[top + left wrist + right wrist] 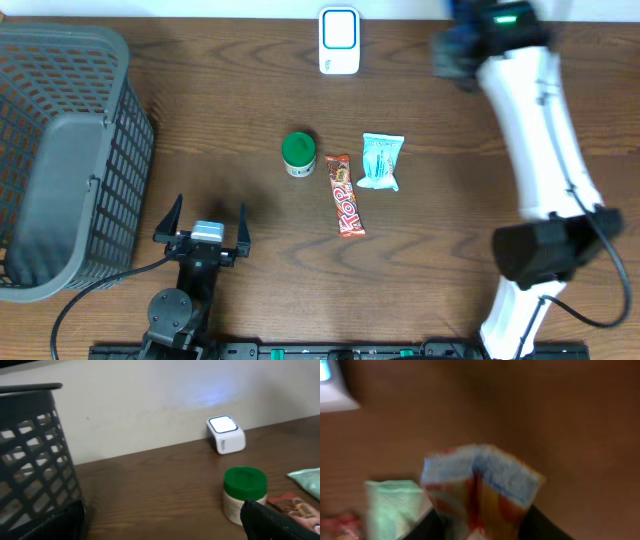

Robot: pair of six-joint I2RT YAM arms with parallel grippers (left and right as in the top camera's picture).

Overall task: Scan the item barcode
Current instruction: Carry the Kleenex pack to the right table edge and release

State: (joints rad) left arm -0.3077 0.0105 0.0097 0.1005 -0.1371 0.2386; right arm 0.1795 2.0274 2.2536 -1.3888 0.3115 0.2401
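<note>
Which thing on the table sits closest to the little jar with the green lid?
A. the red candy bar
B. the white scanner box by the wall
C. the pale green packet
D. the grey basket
A: in the overhead view the red candy bar lies just to the right of the green-lidded jar, nearer than the pale green packet, the white scanner box or the grey basket.

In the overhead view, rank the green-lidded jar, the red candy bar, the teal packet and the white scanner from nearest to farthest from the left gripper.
From the left gripper:
1. Green-lidded jar, up and to its right.
2. Red candy bar, right of the jar.
3. Teal packet, further right.
4. White scanner, at the far edge.
</note>
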